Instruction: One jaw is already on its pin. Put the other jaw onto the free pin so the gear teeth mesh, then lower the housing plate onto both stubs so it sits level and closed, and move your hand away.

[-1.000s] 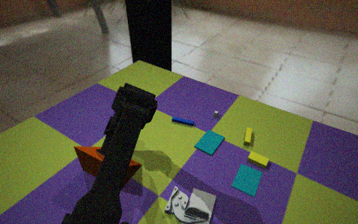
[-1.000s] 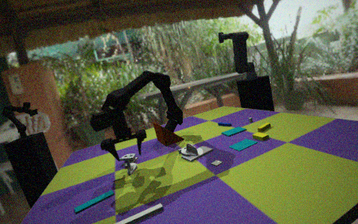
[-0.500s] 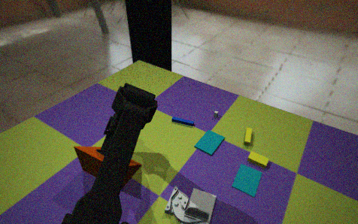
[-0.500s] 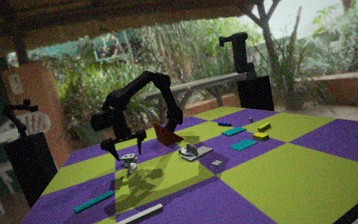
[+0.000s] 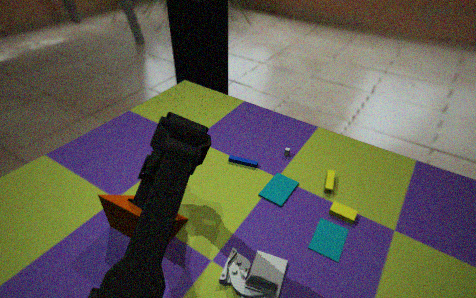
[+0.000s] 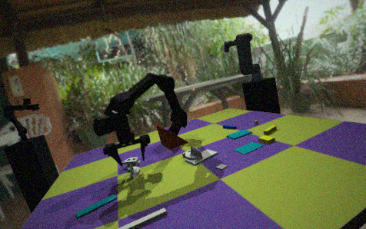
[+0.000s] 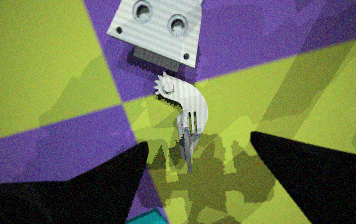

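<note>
My gripper (image 6: 132, 162) (image 7: 197, 141) is open and empty, with its fingers spread above and either side of the loose white jaw (image 7: 197, 102) (image 6: 135, 172). The jaw's toothed end points away from me in the wrist view. Beyond it is the white housing plate (image 7: 155, 42) (image 6: 132, 159), with two round recesses and two small holes, raised over a dark grey part. The white base assembly (image 5: 280, 259) (image 6: 207, 156) rests on the table to the right. A light jaw-like part (image 5: 238, 268) shows at its left side; its pins are too small to tell.
An orange wedge (image 5: 117, 212) (image 6: 169, 139) stands beside the arm, left of the base assembly. A teal bar (image 6: 96, 206) and a white bar (image 6: 146, 219) lie at the front. Teal tiles (image 5: 279, 189) (image 6: 248, 147), yellow blocks (image 5: 343, 211) and a blue bar (image 5: 243, 161) lie farther back.
</note>
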